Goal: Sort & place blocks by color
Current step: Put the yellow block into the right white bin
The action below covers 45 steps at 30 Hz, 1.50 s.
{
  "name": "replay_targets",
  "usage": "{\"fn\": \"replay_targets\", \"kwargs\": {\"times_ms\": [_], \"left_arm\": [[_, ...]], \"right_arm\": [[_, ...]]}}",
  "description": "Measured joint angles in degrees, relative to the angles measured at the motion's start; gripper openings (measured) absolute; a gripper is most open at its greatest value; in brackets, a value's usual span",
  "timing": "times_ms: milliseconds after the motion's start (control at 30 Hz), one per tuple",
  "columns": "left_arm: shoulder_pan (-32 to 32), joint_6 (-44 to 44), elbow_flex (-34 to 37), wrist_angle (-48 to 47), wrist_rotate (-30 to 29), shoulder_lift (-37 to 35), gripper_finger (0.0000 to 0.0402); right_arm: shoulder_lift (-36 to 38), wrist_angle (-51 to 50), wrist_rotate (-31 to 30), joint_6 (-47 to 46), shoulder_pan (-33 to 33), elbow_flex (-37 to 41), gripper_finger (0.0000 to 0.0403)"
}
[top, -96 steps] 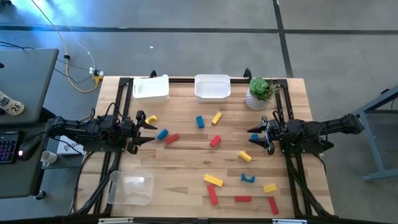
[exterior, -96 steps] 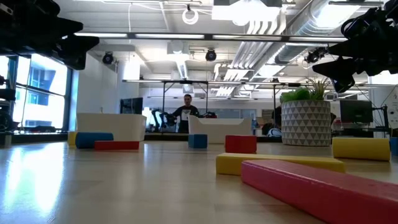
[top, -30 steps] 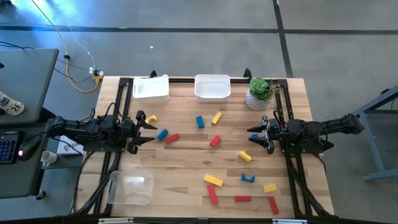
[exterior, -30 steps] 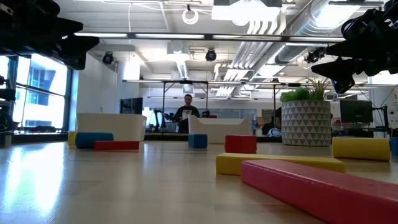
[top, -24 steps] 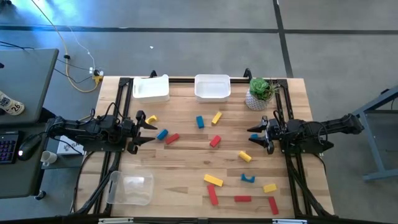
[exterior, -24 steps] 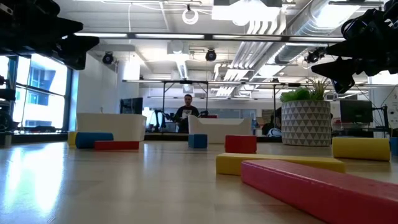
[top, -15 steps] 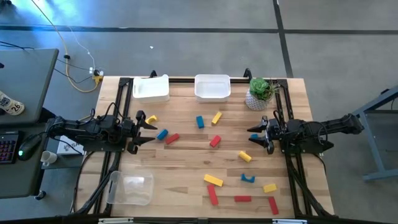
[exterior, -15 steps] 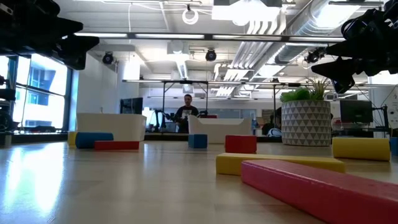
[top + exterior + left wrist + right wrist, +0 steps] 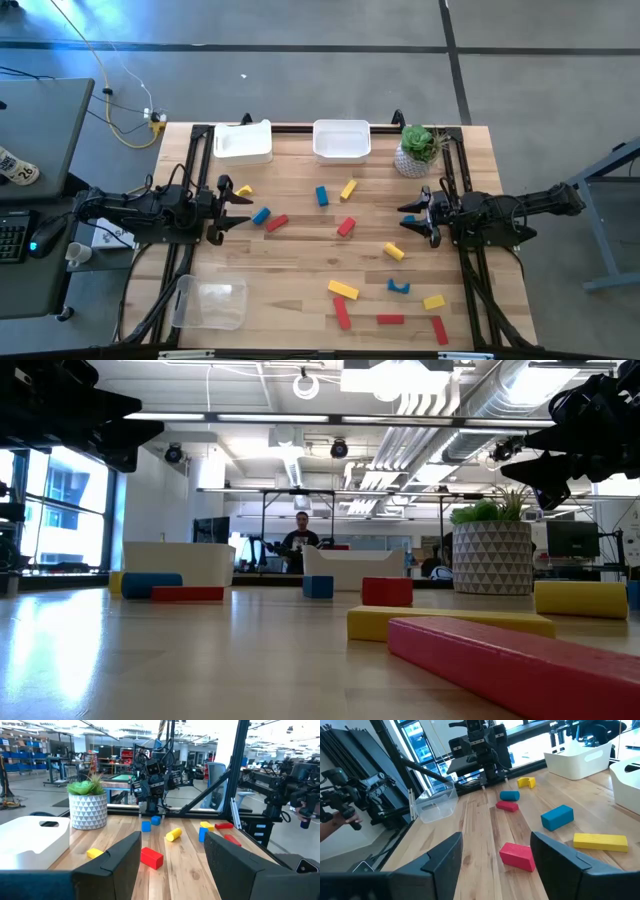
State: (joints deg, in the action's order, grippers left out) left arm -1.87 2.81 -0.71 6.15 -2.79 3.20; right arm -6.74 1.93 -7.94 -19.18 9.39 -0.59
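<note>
Red, yellow and blue blocks lie flat and scattered on the wooden table. In the high view a yellow arch block, a blue block and a red block lie just right of my left gripper, which hovers open near the table's left edge. My right gripper hovers open near the right edge, with a small blue block below it and a yellow block close by. Each wrist view shows a wide gap between the fingers of my left gripper and my right gripper.
Two white bins stand at the far edge, and a potted plant stands right of them. A clear bin sits at the near left. More blocks cluster at the near right, such as a red one. A person stands far behind the table.
My left arm has shifted slightly, at about the same height as half a second ago. The blocks and my right arm have stayed where they were.
</note>
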Motion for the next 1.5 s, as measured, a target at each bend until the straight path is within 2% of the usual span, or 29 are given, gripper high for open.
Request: {"fn": "replay_targets", "kwargs": {"times_ms": [133,267,433,600,800,1000,1167,1300,1500], "left_arm": [[0.0,0.3,0.0,0.3,-0.9,0.0,0.0207],[0.0,4.5,0.0,1.3,-2.1,0.0,0.0207],[0.0,11.9,0.0,2.2,-3.0,0.0,0.0207],[0.0,15.2,0.0,2.2,-2.1,0.0,0.0207],[0.0,19.0,0.0,2.2,-1.9,0.0,0.0207],[0.0,19.1,0.0,2.2,-1.9,0.0,0.0207],[0.0,19.5,0.0,2.2,-1.9,0.0,0.0207],[0.0,19.6,0.0,2.2,-1.9,0.0,0.0207],[0.0,20.7,0.0,2.2,-1.9,0.0,0.0207]], "right_arm": [[0.0,0.0,-0.1,-3.4,0.0,0.0,0.0222],[0.0,0.4,-1.3,-9.3,0.0,0.0,0.0222],[0.0,4.3,-1.6,-9.3,0.0,0.0,0.0222],[0.0,11.1,-1.6,-9.3,0.0,0.0,0.0222],[0.0,9.7,-1.5,-8.0,0.0,-4.7,0.0222],[-3.7,-1.2,-1.6,-4.9,0.0,-15.1,0.0222],[-12.2,-14.9,-3.2,-6.9,0.0,-25.9,0.0222],[-21.0,-25.7,-1.9,-11.3,0.0,-33.8,0.0222],[-34.4,-38.3,4.7,-21.7,0.0,-41.7,0.0222]]}}
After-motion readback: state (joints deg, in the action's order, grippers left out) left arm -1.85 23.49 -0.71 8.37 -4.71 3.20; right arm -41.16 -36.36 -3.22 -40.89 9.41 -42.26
